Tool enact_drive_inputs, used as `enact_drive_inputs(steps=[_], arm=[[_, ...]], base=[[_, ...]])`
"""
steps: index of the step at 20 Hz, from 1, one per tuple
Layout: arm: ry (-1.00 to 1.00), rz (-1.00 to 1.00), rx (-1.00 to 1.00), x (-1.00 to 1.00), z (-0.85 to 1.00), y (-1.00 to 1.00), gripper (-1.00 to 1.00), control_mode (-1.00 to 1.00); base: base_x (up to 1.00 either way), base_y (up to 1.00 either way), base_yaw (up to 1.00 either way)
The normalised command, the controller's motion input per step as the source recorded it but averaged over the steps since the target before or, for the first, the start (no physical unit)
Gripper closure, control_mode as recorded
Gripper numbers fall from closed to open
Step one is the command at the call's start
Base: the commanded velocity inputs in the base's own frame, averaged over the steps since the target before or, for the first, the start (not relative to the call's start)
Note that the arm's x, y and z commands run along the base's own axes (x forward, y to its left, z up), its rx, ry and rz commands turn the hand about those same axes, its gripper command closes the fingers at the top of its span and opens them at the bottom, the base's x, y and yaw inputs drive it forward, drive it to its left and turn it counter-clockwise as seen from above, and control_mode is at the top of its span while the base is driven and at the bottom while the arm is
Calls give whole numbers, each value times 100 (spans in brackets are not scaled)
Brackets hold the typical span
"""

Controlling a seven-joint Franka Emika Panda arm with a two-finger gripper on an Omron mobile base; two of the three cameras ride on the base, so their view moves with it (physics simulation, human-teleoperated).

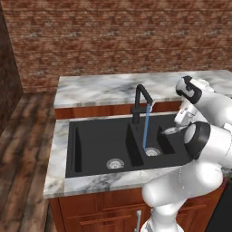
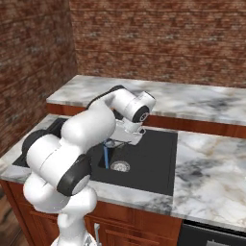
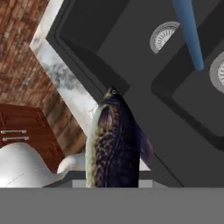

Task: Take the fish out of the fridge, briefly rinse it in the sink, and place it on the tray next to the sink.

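Over the black double-basin sink (image 1: 99, 145) in the marble worktop (image 2: 211, 163), water stream (image 1: 146, 127) falls into the right basin by its drain, gripper (image 3: 113, 183) pinching the fish (image 3: 111, 148) above.

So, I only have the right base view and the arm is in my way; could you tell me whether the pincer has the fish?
Observer: Yes. In the hand view the fish is gripped right in front of the camera, above the sink.
Operator: Thank you. Is it in the water?
Observer: No. The stream falls clear of it, off to one side.
Operator: Which basin is the water going into, please?
Observer: In the left base view it runs from the faucet into the right basin, beside its drain.
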Motion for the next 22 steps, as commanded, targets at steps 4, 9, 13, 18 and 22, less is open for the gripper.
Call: enact_drive_inputs(steps=[4, 9, 13, 18, 22], arm=[[0, 25, 24, 13, -13, 5, 100, -100], [-3, 2, 14, 3, -36, 11, 100, -100], [-4, 0, 5, 43, -8, 24, 100, -100], [-3, -5, 0, 57, 0, 46, 100, -100], [-3, -7, 0, 48, 0, 47, 100, -100]], base=[[0, 0, 0], [0, 0, 0], [0, 0, 0], [0, 0, 0], [0, 0, 0]])
